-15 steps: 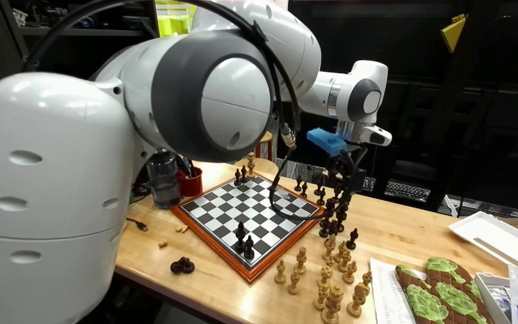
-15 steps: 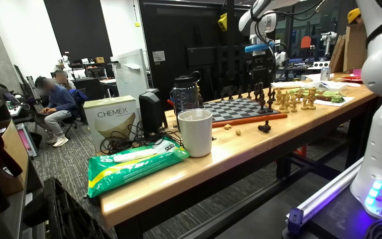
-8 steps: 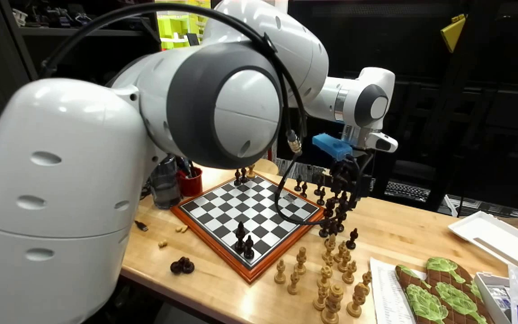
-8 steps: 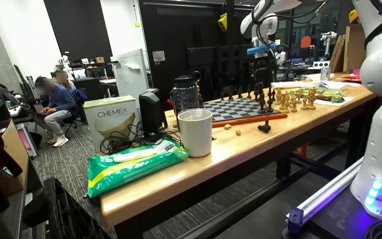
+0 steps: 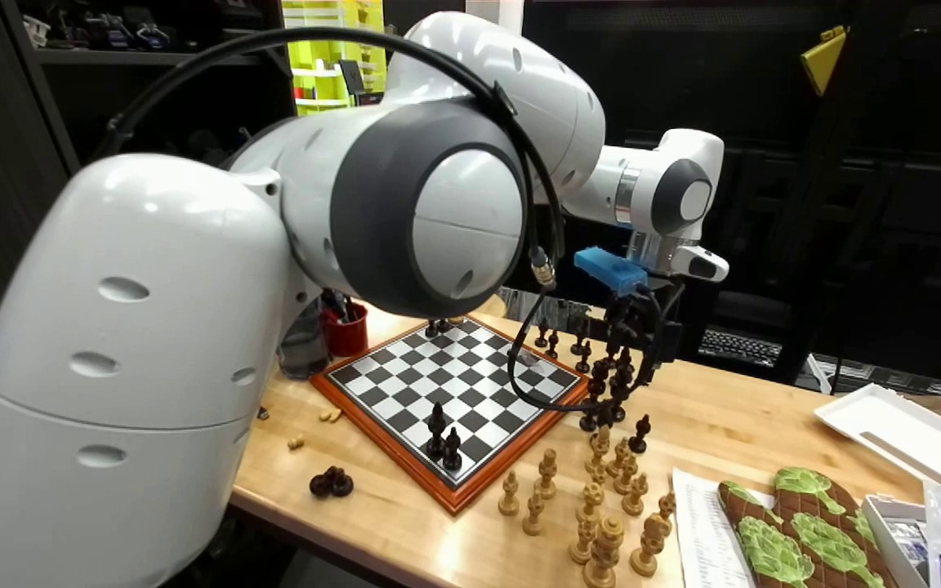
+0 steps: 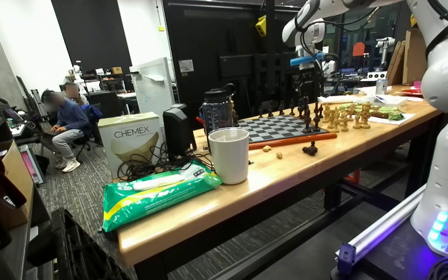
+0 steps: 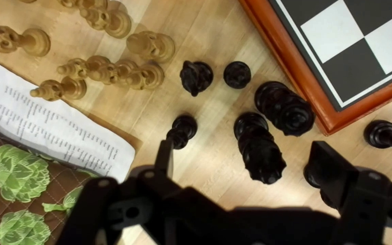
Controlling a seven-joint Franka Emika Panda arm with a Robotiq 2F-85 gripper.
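Near a corner of the chessboard (image 7: pixel 328 117), on the bench (image 7: pixel 213 173): tall dark chess piece (image 7: pixel 259 149), upright, scalloped crown, lined up with the gap of the end effector (image 7: pixel 243 144) in the wrist view. Jaws spread wide, nothing held. Height over the piece: can't tell, it's dark on dark in both exterior views.

Neighbours: second tall dark piece (image 7: pixel 284 109) just beside it on the chessboard side; small dark piece (image 7: pixel 182 131) overlaps the tip of one finger (image 7: pixel 163 160) in the wrist view, contact unclear.

Handling, my read: light, stiff, no give. Gloss suggests slick under the pads. Carving looks delicate, crown edge probably chips first. Base looks small for the height, so an off-centre squeeze would likely tip it.

I'd hold the mid-body just under the crown, even contact both sides, low force. Little room on the chessboard side.
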